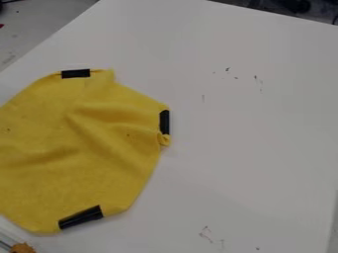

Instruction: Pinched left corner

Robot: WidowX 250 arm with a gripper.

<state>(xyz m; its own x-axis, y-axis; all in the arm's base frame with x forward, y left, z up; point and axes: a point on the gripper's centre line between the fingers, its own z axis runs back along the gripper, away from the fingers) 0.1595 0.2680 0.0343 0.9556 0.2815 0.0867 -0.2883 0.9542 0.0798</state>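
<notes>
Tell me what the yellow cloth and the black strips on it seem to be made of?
The yellow cloth looks like soft, matte fabric, judging by its loose folds. The black strips may be tape: smooth, flat, straight-sided.

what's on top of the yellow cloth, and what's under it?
On the cloth: black strips near its edge, three visible. Under it: covered, can't tell; white table shows around its visible edge.

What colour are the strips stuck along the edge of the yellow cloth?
The strips are black, clear in the camera view against the yellow cloth.
</notes>
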